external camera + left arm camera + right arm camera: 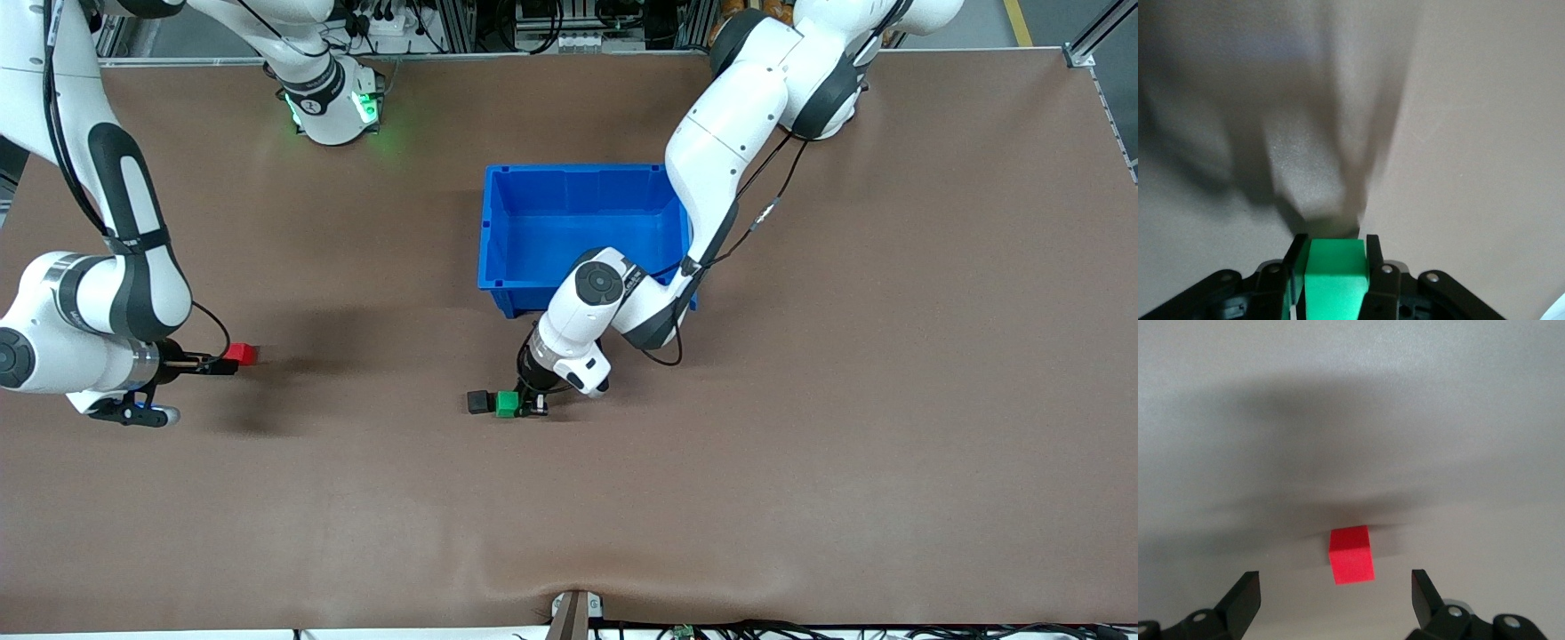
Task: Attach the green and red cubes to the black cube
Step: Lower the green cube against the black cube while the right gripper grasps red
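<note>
The left gripper has its jaws closed on the green cube, one black finger flat against each side face. The cube is bright green, plain and sharp-edged, its faces smooth and unmarked. In the front view it sits low at the table, touching the black cube on the side toward the right arm's end. The black cube is matte, plain and the same size as the green one; in the left wrist view only a dark sliver of it shows past the green cube's top edge. The pair lies nearer the front camera than the blue bin, an open rectangular plastic crate over which the left arm passes.

The right gripper has its jaws spread wide, holding nothing. The red cube is a bright, plain cube of the same size, resting on the table toward the right arm's end, well apart from the other two. In the right wrist view it lies ahead of the two fingertips, centred between them, clear of both.
</note>
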Available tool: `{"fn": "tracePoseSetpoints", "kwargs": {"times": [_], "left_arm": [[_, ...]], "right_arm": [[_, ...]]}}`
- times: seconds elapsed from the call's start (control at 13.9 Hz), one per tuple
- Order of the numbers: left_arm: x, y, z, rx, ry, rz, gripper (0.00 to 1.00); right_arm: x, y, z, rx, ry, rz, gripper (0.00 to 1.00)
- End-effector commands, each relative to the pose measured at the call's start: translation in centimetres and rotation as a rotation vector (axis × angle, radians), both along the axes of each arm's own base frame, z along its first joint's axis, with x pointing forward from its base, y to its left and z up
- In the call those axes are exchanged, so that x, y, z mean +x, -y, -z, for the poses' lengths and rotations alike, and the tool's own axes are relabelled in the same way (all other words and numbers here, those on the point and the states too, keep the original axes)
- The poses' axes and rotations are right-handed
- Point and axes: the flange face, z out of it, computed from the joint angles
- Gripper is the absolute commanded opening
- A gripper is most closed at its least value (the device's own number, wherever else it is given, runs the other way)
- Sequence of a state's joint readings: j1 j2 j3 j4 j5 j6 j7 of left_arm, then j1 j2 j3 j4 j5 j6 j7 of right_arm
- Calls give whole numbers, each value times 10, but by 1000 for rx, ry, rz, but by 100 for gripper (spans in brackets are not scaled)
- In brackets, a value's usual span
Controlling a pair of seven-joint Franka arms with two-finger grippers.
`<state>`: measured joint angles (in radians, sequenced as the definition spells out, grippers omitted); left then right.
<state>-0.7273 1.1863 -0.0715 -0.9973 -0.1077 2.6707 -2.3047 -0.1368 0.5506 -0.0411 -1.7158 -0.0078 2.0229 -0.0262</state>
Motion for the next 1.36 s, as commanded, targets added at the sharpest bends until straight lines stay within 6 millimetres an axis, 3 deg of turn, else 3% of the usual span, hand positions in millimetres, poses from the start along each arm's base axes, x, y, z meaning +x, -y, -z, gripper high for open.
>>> {"fn": "tracePoseSetpoints", "kwargs": {"times": [0.0,1.22,1.29], "left_arm": [[0,10,9,-27,14,-17,0],[-10,20,12,-37,10,-3,0],[-9,19,12,-38,10,-3,5]], "right_arm": [[-1,3,6,13,22,-6,100],[-17,8,55,11,52,-19,100],[-17,7,56,12,49,-19,100]]}}
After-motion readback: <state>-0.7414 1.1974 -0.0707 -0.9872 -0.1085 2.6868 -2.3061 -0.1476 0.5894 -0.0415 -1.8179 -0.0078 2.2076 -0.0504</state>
